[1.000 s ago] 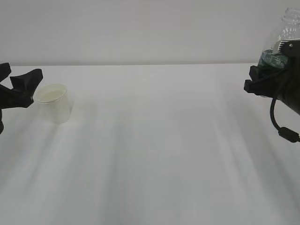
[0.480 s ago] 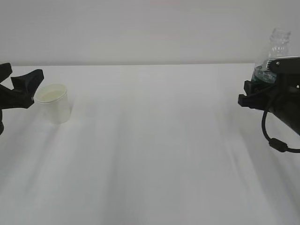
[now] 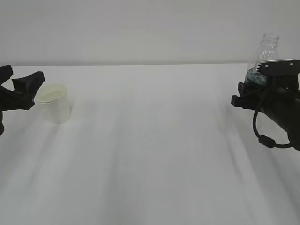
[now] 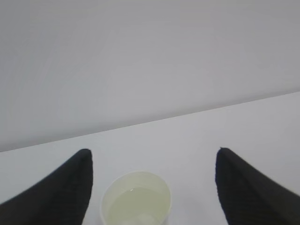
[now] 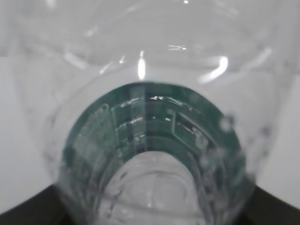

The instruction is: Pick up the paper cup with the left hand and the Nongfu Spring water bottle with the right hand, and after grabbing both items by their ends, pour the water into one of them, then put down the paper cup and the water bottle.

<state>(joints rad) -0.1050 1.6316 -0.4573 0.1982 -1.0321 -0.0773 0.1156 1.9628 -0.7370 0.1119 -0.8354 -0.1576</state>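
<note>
So: cup (image 3: 54,102) sits upright near the table's (image 3: 150,140) left edge with water (image 4: 136,206) already in it. Left gripper (image 3: 21,89) is spread wide and off the cup, just left of it, which reads as a release. Right gripper (image 3: 255,91) is clamped on the bottle (image 3: 266,56) low on its body, neck up, near the right edge. Can't tell if its base touches the table; the arm hides it. Pour looks done, the bottle set-down remains.
</note>
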